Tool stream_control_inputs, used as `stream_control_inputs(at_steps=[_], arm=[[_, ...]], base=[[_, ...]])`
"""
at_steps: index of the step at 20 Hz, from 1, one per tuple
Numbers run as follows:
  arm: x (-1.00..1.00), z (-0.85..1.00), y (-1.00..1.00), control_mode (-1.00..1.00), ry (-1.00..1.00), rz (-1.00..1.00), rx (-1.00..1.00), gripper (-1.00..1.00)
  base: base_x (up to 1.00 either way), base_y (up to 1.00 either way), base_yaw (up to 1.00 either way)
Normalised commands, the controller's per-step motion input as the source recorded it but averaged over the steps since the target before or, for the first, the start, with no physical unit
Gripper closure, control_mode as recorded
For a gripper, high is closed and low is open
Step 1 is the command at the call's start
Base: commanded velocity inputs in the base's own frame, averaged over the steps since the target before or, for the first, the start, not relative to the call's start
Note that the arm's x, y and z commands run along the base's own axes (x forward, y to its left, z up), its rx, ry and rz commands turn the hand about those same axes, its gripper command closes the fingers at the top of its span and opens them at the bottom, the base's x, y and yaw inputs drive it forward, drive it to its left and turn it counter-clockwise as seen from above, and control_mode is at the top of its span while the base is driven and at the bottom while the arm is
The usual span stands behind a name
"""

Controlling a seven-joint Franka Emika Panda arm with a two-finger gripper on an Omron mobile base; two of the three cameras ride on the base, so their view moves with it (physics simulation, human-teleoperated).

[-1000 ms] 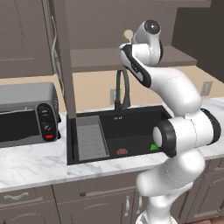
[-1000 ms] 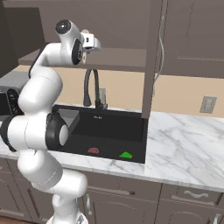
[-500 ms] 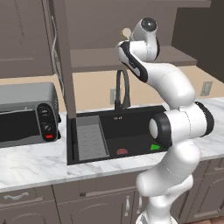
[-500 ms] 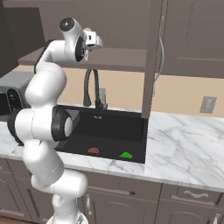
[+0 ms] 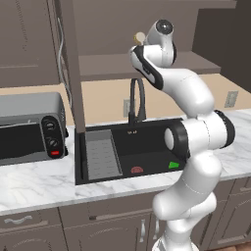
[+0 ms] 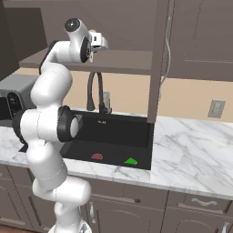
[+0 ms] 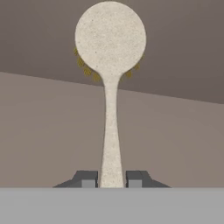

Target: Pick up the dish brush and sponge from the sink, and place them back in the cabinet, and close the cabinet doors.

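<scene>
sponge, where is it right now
The sponge lies on the sink floor near the front wall, just right of the red drain.

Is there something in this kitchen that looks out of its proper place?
Yes. The small green sponge lies on the floor of the black sink, near the red round drain, not in the dark brown wall cabinet, whose doors stand open.

The gripper (image 7: 111,183) is raised above the sink (image 5: 147,142), level with the cabinet (image 5: 122,66) shelf, with the dish brush (image 7: 110,87) handle clamped between its 2 fingers and the head pointing away over the shelf. The sponge (image 5: 173,165) lies in the sink, right of the drain (image 5: 137,170). The faucet (image 5: 137,100) stands behind the sink. The toaster oven (image 5: 30,128) sits on the counter (image 5: 34,184), left of the sink.
</scene>
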Motion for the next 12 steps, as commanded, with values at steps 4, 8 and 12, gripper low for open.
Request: stream_control_inputs(at_steps=[4, 8, 12], arm=[[0.17, -0.2, 0.0, -1.0, 0.0, 0.0, 0.0, 1.0], [0.06, -0.18, 0.0, -1.0, 0.0, 0.0, 0.0, 1.0], [0.02, -0.17, 0.0, -1.0, 0.0, 0.0, 0.0, 1.0]], base=[[0.0, 0.0, 0.0], [0.0, 0.0, 0.0], [0.0, 0.0, 0.0]])
